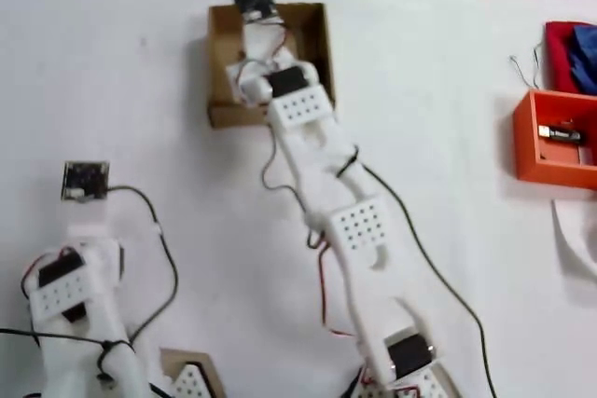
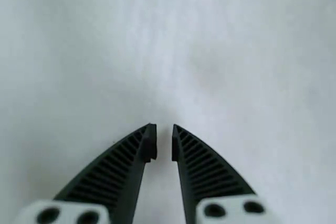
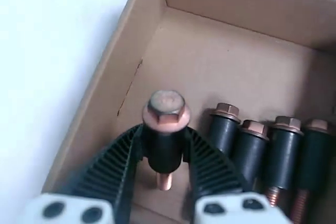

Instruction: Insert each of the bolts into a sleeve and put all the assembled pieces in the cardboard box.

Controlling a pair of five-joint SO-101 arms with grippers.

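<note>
Got right claw (image 3: 164, 140) clamped on a sleeved bolt (image 3: 165, 113) over the cardboard box (image 3: 220, 72), left claw (image 2: 163, 141) barely apart over worktop (image 2: 157, 35).

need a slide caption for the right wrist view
Right gripper holds a copper bolt in a black sleeve inside the brown cardboard box, beside four assembled pieces.

From above, the high camera looks steeply down across the white surface (image 1: 448, 90), with the cardboard box (image 1: 221, 62) toward its far edge. The left wrist camera peers along its fingers (image 2: 126, 166), close over the surface. The right wrist camera looks past its own fingers (image 3: 113, 166) into that same box at close range.
</note>
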